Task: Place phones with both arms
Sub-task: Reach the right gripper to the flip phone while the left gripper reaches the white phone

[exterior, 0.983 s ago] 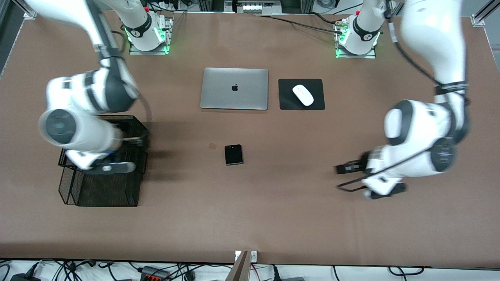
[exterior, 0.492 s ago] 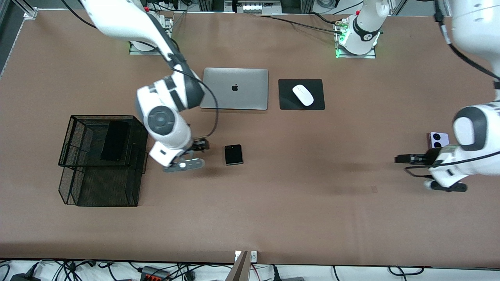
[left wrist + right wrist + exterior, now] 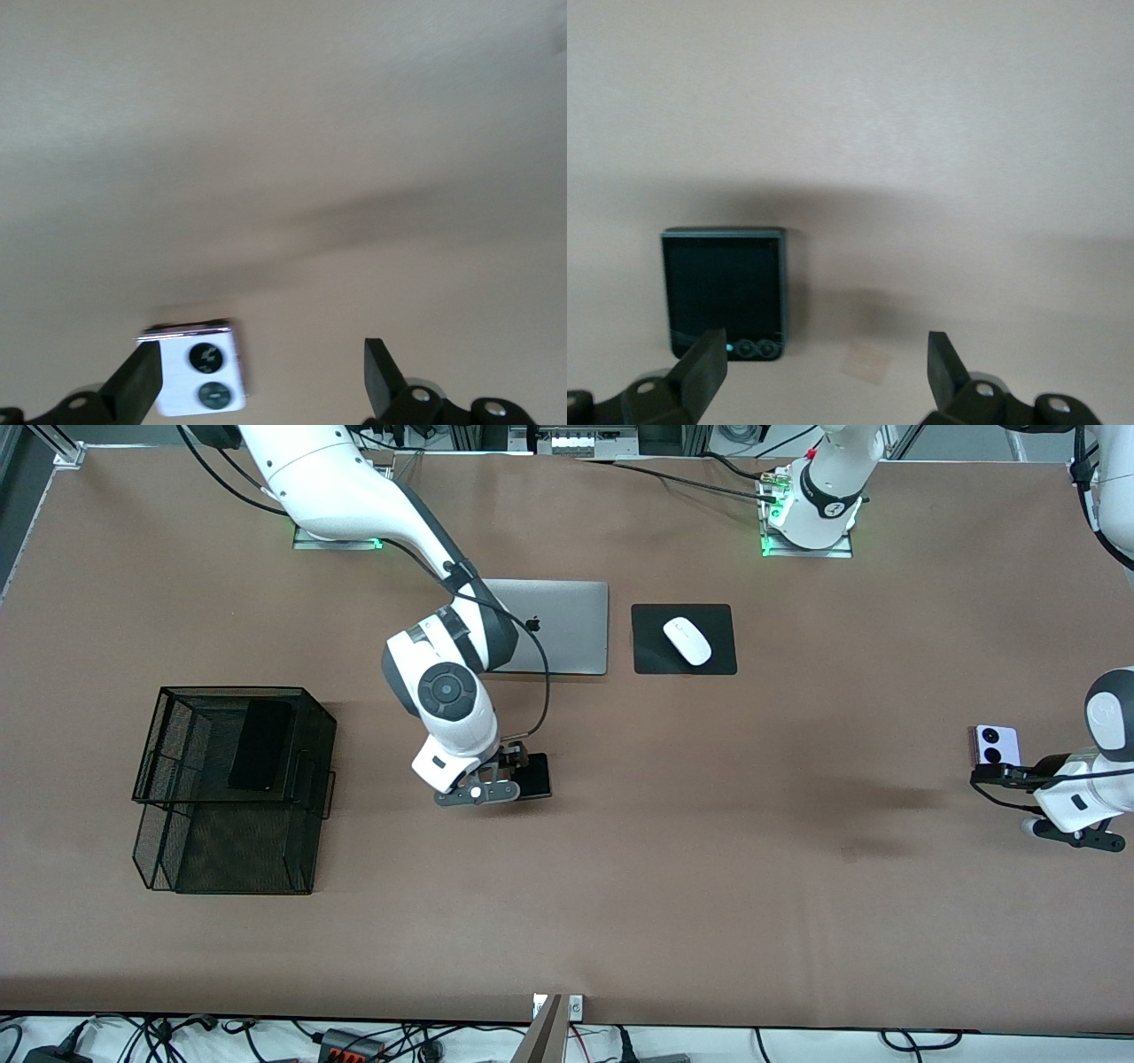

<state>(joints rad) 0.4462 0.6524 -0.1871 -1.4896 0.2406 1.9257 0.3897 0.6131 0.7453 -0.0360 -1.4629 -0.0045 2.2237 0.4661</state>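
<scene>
Phones are lying in three places in the front view: a long slim black slab phone point(image 3: 260, 744) is resting in the upper tier of a black wire-mesh basket point(image 3: 168, 841) toward the right arm's end of the brown counter point(image 3: 664, 886), a small squarish black folded phone point(image 3: 535, 775) is sitting mid-counter, and a small squarish lilac-white phone with two round black lenses point(image 3: 996, 745) is lying toward the left arm's end. The right arm is reaching from its base across a corner of the closed silver laptop point(image 3: 567, 627), its elbow bending downward, and the right claw point(image 3: 508, 772) is hanging over the black folded phone, hiding part of it. The left arm is entering at the picture's edge, its forearm bending inward, and the left claw point(image 3: 990, 774) is hovering just beside the lilac-white phone. A white computer mouse point(image 3: 687, 640) is sitting on a black mouse pad point(image 3: 651, 657) beside the laptop.

In the left wrist view, the left claw point(image 3: 261, 382) is standing wide open and gripping nothing, with the lilac-white phone point(image 3: 200, 374) lying flat close to one finger point(image 3: 135, 387), lenses up; contact cannot be told.

In the right wrist view, the right claw point(image 3: 824, 372) is likewise spreading wide and empty. The black folded phone point(image 3: 724, 290) is lying flat near one finger point(image 3: 702, 370), and this view alone is showing a small pale square patch point(image 3: 866, 361) on the counter between the fingers.
</scene>
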